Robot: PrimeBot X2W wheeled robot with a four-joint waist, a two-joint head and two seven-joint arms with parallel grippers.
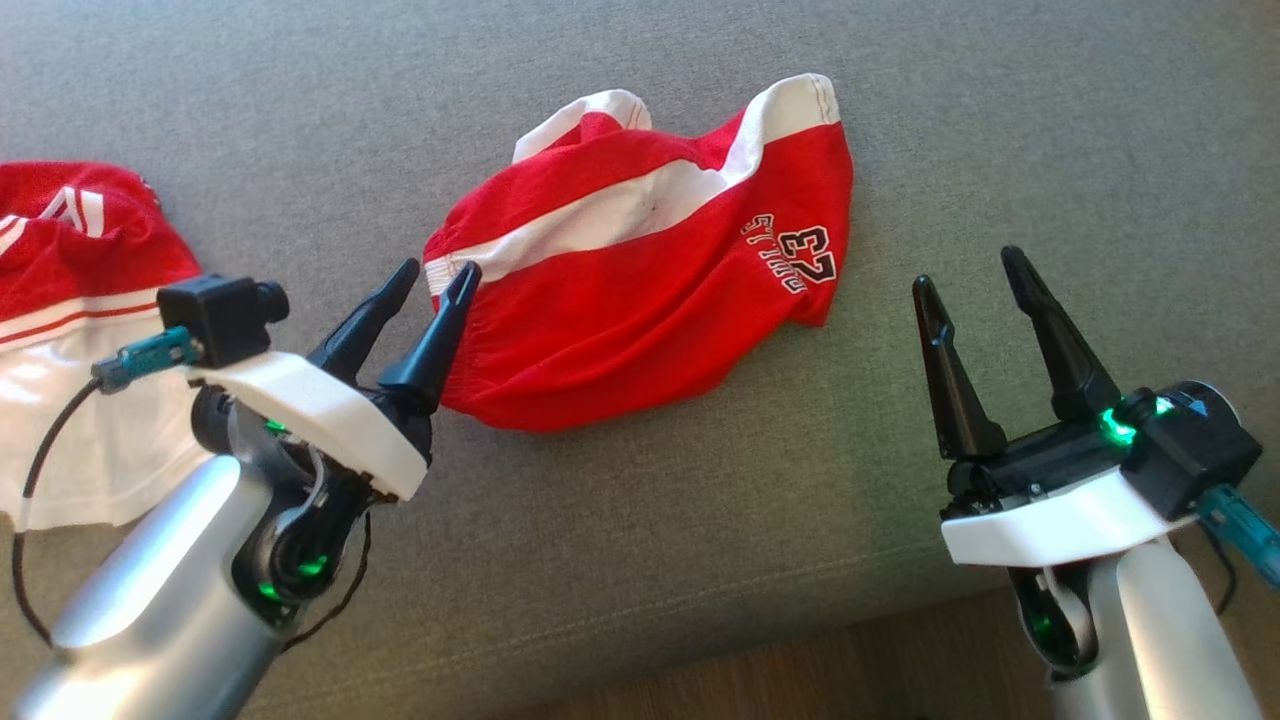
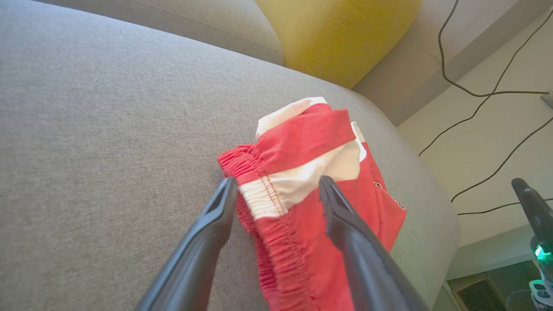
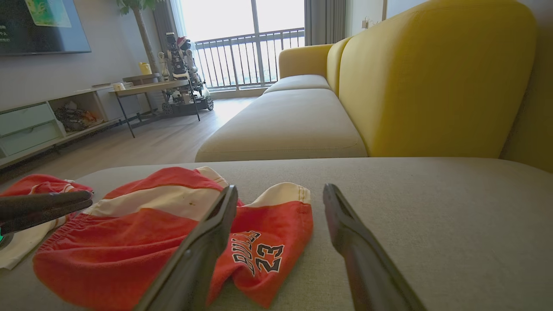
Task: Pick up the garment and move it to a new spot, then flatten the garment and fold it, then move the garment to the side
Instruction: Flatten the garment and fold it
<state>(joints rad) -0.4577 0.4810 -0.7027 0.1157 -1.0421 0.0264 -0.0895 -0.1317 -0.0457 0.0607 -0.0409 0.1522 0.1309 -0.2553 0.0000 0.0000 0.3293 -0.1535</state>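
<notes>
The garment is a pair of red shorts with white bands and a "23" print, lying rumpled on the grey sofa seat. My left gripper is open, its fingertips just at the shorts' left waistband edge. In the left wrist view the elastic waistband of the garment lies between and beyond the open left gripper. My right gripper stands open to the right of the shorts, apart from them. In the right wrist view the garment lies ahead and to the left of the right gripper.
Another red and white garment lies at the left edge of the seat. The seat's front edge and wooden floor run along the bottom right. A yellow backrest rises behind the seat. Cables trail on the floor.
</notes>
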